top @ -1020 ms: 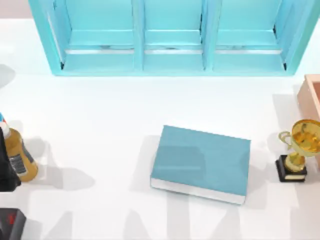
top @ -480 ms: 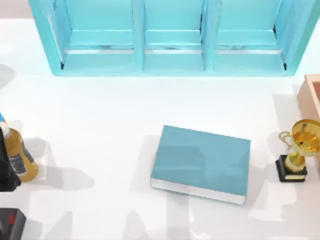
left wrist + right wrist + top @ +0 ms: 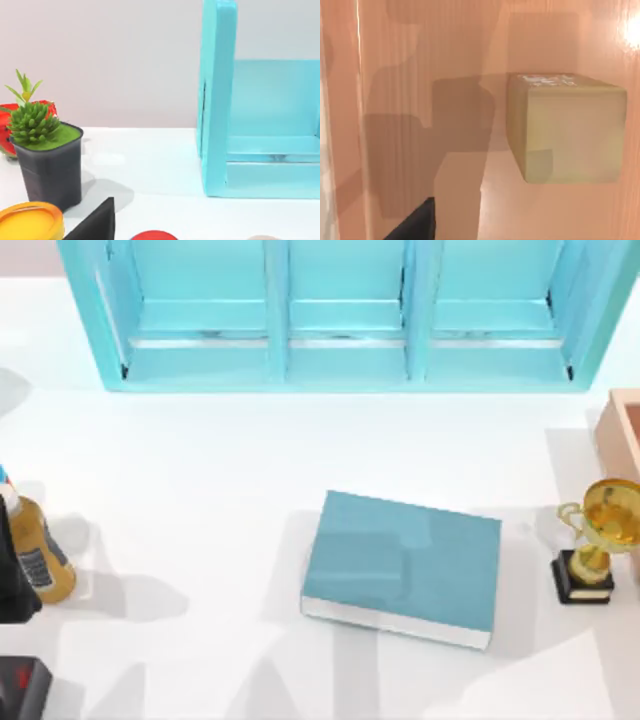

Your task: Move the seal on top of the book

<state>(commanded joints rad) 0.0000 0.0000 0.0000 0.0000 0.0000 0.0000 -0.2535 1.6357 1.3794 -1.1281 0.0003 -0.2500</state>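
The seal (image 3: 567, 127), a small tan block with a pale mark on one face, rests on an orange-pink wooden surface in the right wrist view. A dark bit of my right gripper (image 3: 415, 225) juts in at that view's edge, apart from the seal. The book (image 3: 402, 565), teal with white page edges, lies flat at the table's middle in the top view, with nothing on its cover. A dark bit of my left gripper (image 3: 95, 225) appears in the left wrist view, facing the end of the turquoise shelf unit (image 3: 220, 100).
The turquoise shelf unit (image 3: 340, 315) spans the back. A gold trophy (image 3: 595, 540) and a pinkish wooden box (image 3: 625, 430) stand at the right edge. An amber bottle (image 3: 40, 555) is at the left edge. A potted succulent (image 3: 45, 150) stands by my left gripper.
Only the shadows on the front of the table have shifted, the right one sliding further right. The book, trophy and bottle stay where they were.
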